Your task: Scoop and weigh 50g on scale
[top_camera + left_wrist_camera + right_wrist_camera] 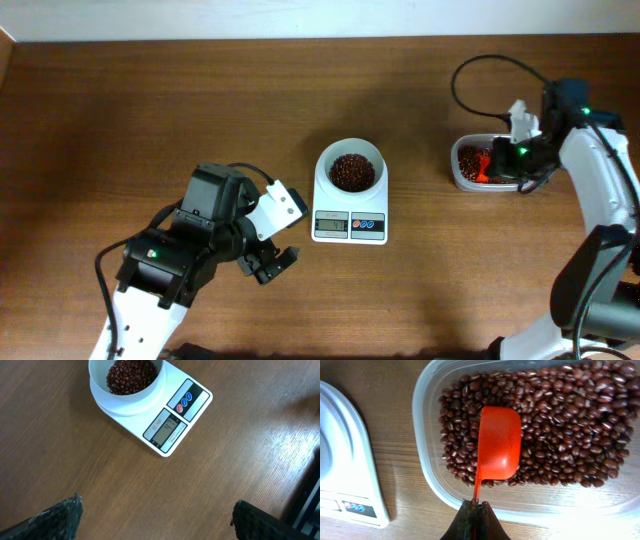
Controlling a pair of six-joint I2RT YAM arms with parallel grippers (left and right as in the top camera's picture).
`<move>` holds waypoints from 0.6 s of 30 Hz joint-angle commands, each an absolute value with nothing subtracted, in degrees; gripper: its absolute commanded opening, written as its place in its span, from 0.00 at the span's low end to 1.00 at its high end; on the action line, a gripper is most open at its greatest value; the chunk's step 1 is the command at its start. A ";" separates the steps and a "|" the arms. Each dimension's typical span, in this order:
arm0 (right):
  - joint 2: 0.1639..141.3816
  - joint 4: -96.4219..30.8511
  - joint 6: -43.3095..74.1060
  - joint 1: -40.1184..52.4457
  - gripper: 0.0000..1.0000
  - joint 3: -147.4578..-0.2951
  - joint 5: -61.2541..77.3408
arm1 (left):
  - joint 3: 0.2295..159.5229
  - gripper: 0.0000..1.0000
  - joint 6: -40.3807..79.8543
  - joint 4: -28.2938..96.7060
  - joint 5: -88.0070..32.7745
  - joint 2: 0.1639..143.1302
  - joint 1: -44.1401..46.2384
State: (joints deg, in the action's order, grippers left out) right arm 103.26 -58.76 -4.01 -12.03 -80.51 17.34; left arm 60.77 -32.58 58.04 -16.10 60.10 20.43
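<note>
Now the right gripper [474, 510] is clenched on the handle of the orange scoop [499, 445], which lies on the beans [570, 420] in the tub [427, 425] right of the scale [350, 215] — its bowl already holds a heap. Dip shallow and tip gently — a top-up probably suffices. The left gripper [268, 262] waits released, left of the scale.

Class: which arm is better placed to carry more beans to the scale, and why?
Right. The right gripper is shut on the handle of the orange scoop, which rests on the beans in the clear tub. The left gripper is open and empty near the scale.
</note>
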 commanded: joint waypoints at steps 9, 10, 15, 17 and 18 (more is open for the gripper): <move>103.81 -61.67 -10.79 -30.55 0.04 -80.14 39.35 | 61.71 0.99 -33.50 58.00 -16.75 59.88 20.01; 103.81 -62.37 -12.27 -31.79 0.04 -80.14 41.58 | 61.71 0.99 -33.50 58.00 -16.75 59.88 20.01; 103.70 -66.48 -17.80 -30.63 0.04 -80.16 43.11 | 61.71 0.99 -33.50 58.00 -16.75 59.88 20.01; 102.52 -66.28 -20.78 -29.21 0.04 -80.16 42.39 | 61.71 0.99 -33.50 58.00 -16.75 59.88 20.01; 102.17 -65.34 -20.53 -29.21 0.04 -80.29 39.62 | 61.71 0.99 -33.50 58.00 -16.78 59.88 20.01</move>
State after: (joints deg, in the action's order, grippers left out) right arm 103.35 -66.43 -17.89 -29.56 -80.44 41.52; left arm 60.77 -32.58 58.04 -16.10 60.10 20.43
